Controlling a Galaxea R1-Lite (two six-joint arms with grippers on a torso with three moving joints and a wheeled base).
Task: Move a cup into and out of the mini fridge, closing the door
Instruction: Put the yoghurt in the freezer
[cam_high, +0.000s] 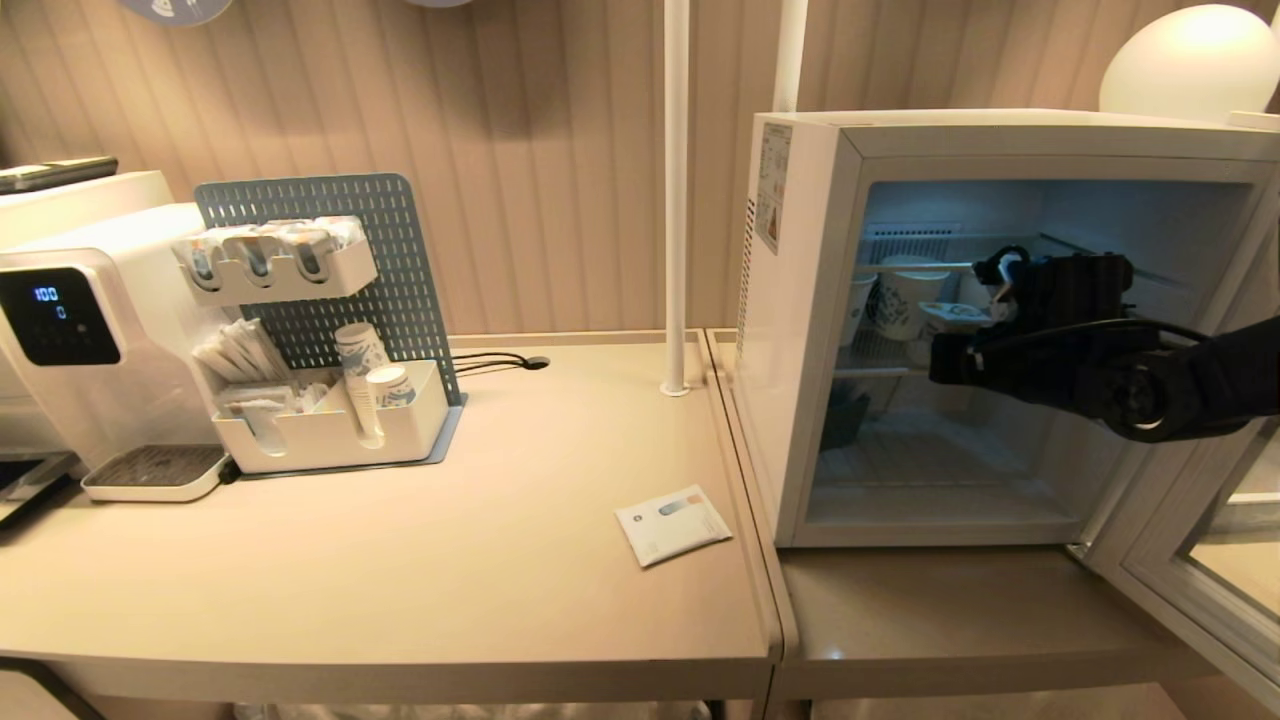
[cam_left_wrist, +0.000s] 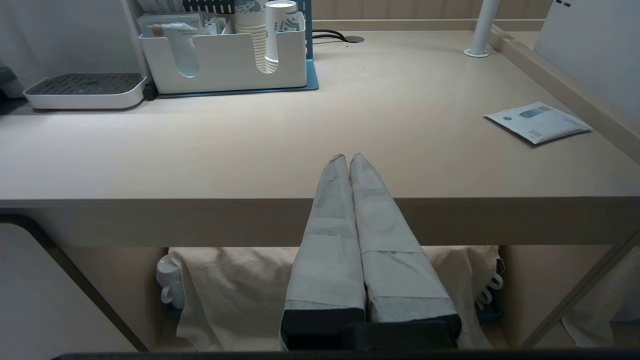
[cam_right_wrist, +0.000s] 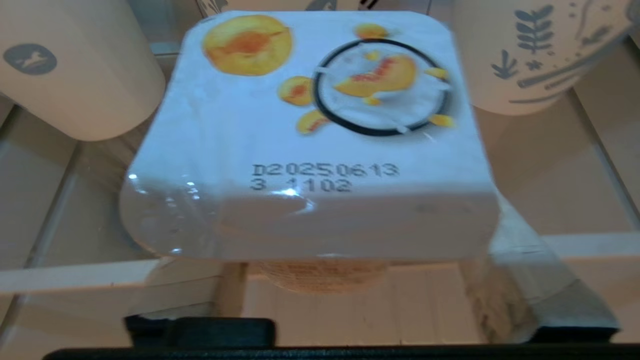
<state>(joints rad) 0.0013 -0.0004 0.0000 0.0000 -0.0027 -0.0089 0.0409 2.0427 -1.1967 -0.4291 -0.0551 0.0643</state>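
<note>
The mini fridge (cam_high: 800, 330) stands open at the right of the counter, and its door (cam_high: 1180, 590) is swung out to the near right. My right gripper (cam_high: 975, 305) reaches onto the upper wire shelf. The cup (cam_right_wrist: 310, 135), white with peach pictures on its lid, sits on that shelf between the taped fingers (cam_right_wrist: 520, 290). A gap shows on each side of the cup's body, so the jaws stand open around it. In the head view the cup (cam_high: 950, 318) shows just left of the black hand. My left gripper (cam_left_wrist: 348, 157) is parked at the table's front edge, shut and empty.
Taller printed paper cups (cam_high: 905, 300) stand close on both sides of the small cup on the shelf. On the table are a water dispenser (cam_high: 80, 330), a white organiser (cam_high: 330, 420) with stacked cups, a flat sachet (cam_high: 673, 524) and a white pole (cam_high: 676, 200).
</note>
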